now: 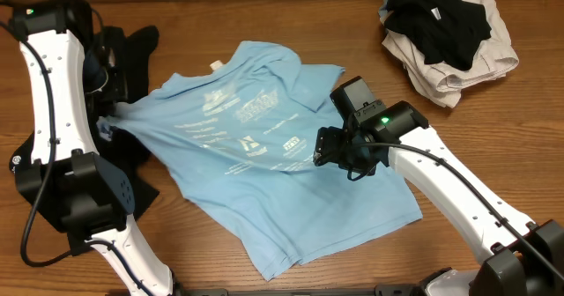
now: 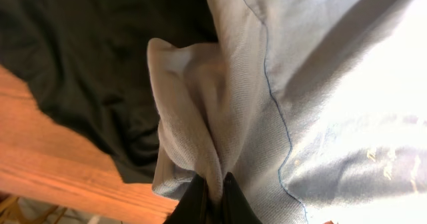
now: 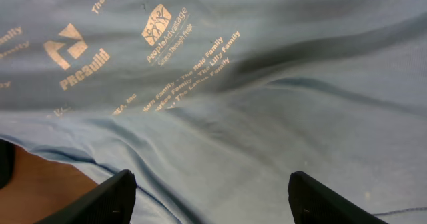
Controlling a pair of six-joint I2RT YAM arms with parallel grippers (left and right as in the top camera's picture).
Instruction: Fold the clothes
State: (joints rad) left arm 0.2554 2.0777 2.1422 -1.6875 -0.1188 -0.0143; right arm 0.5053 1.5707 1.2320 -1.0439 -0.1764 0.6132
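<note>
A light-blue printed cotton T-shirt (image 1: 264, 155) lies spread over the middle of the brown wooden table (image 1: 493, 129), collar to the far edge, hem to the near one. A crumpled black cloth garment (image 1: 141, 49) lies at its left, partly under the sleeve (the one pinched in the left gripper (image 2: 212, 199)). A heap of black and beige clothes (image 1: 449, 36) sits in the far right corner, well apart.

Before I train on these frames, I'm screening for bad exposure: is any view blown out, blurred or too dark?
Left wrist: the light blue T-shirt washes out to near white at the right, and the black garment beside it shows little detail. Right wrist: sharp, the gold print legible, soft shadows along the folds. Overhead: even light, no glare.
</note>
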